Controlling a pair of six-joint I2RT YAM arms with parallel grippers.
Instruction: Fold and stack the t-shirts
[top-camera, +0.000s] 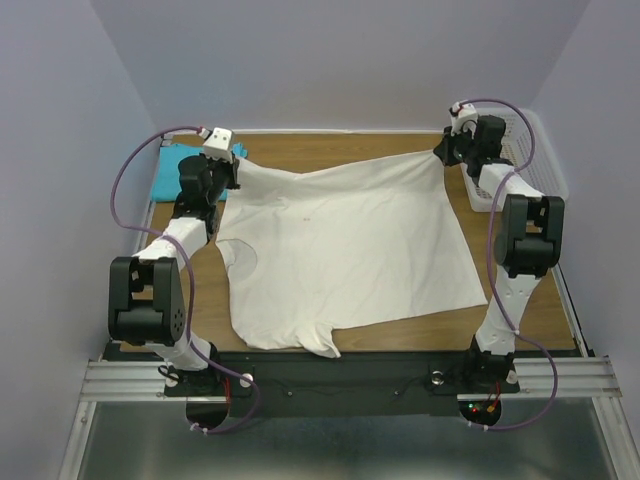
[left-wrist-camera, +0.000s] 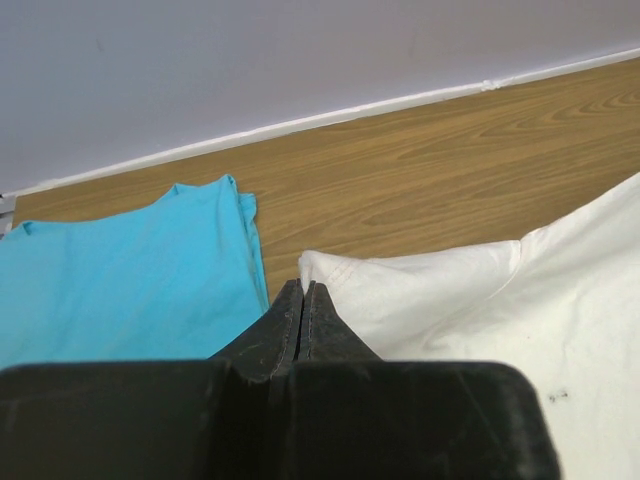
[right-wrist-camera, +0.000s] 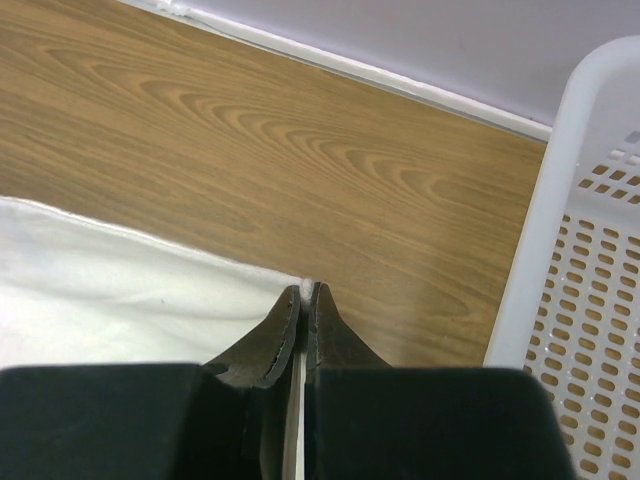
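On the wood tabletop (top-camera: 330, 150), my left claw (left-wrist-camera: 303, 290) and right claw (right-wrist-camera: 303, 292) each pinch a far corner of the cream-white t-shirt (top-camera: 340, 250), spread unfolded beside the mesh basket (top-camera: 545, 150); the turquoise t-shirt (top-camera: 175, 170), well apart from that basket, looks folded to me, with stacking not yet done.

Left arm (top-camera: 165, 250): base at lower left of frame, elbow bent, forearm reaching toward upper left. Left gripper (top-camera: 236, 165): jaws pressed together, pinching corner of cream shirt (top-camera: 340, 250). Right arm (top-camera: 520, 240): base at lower right, stretched toward upper right. Right gripper (top-camera: 443, 152): jaws closed, thin edge of same shirt clamped between tips.
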